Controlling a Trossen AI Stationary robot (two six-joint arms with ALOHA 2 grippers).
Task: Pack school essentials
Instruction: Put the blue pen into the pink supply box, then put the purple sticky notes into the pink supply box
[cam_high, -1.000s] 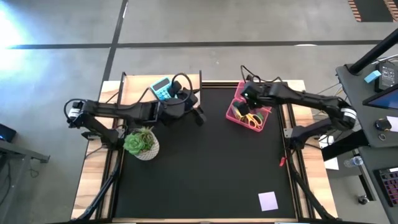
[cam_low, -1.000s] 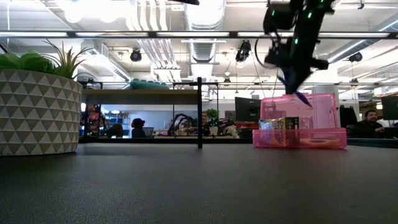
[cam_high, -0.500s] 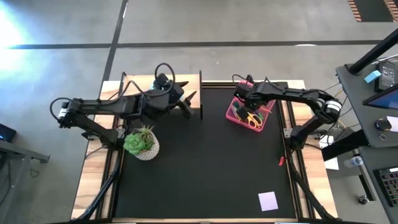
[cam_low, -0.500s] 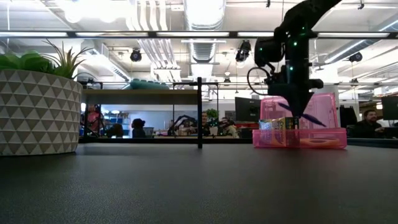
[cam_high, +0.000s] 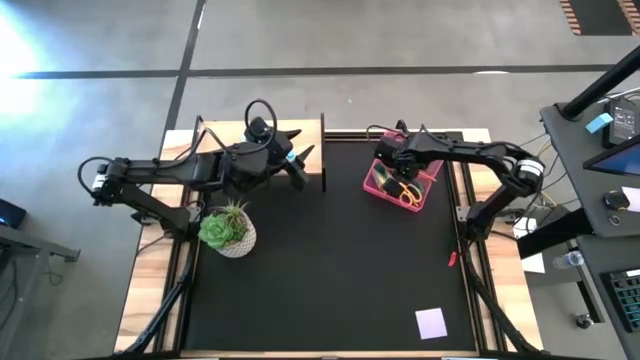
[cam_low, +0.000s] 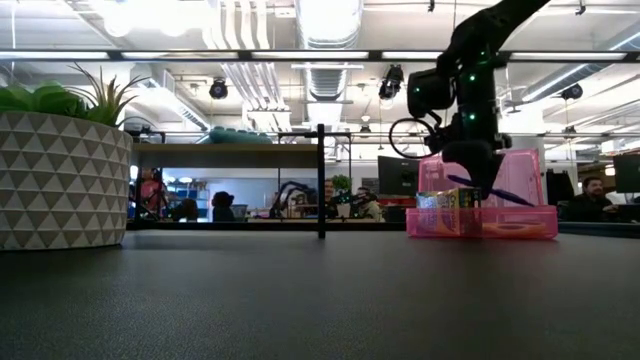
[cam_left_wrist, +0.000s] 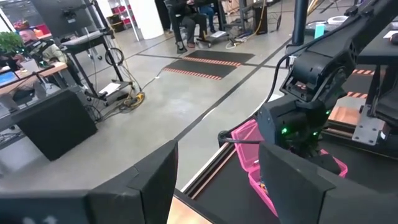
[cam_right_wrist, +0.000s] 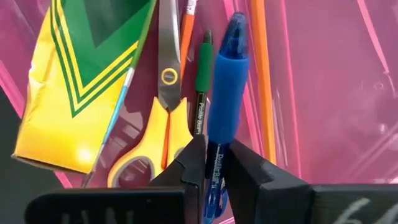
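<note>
Right wrist view: right gripper (cam_right_wrist: 211, 163) jaws narrowly pinch the blue plastic pen (cam_right_wrist: 222, 112) inside the translucent pink plastic case (cam_right_wrist: 323, 93); release low, beside the yellow-handled scissors (cam_right_wrist: 163, 118).

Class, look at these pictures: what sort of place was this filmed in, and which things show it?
Probably an open-plan robotics lab or workshop: exposed ceiling ducts, a bare concrete floor with striped hazard tape, and people seated at desks with monitors behind the table.

The grey polished concrete floor (cam_high: 400, 40) has a dark line running across it at 12 o'clock from the black table top (cam_high: 330, 260), and there is a bright glare at 10 o'clock. In the low view, long white tube lights (cam_low: 200, 55) and silver round air ducts (cam_low: 245, 70) hang under the ceiling, and people sit at desks far behind. A black and orange striped floor mat (cam_left_wrist: 205, 65) lies on the concrete in the left wrist view.
</note>
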